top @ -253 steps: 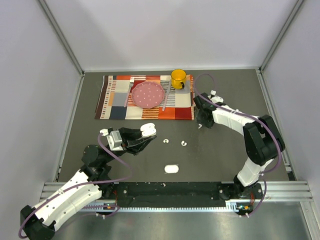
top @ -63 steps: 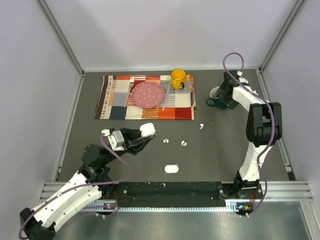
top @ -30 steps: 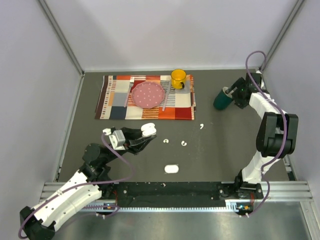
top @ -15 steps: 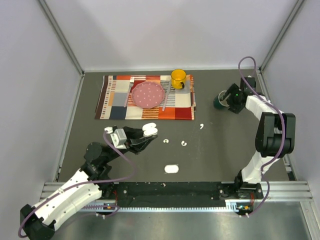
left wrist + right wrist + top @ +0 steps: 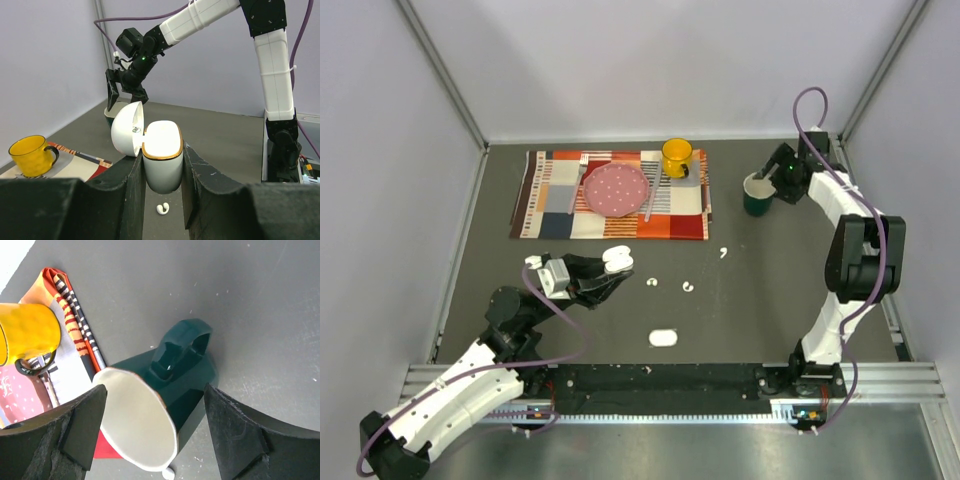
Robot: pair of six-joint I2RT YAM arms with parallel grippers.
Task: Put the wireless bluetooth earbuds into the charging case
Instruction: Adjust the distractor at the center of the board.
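Your right gripper (image 5: 783,179) had stood the green mug (image 5: 756,193) upright at two o'clock, its jaws apart. Your left gripper (image 5: 163,172) stayed clamped on the open charging case (image 5: 161,142). The earbuds (image 5: 689,288) lay mid-table, still uninserted.

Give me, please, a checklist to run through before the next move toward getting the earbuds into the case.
1. Charging case held by the left gripper: ok, clamped between both fingers.
2. Lid open: ok.
3. Case sockets free: cannot tell, the interior is hidden.
4. Earbuds located: three lie loose on the table; the fourth, cannot tell.
5. Right gripper empty: ok, jaws open either side of the green mug.
6. Right gripper near an earbud: not ok, it is at the mug, apart from them.
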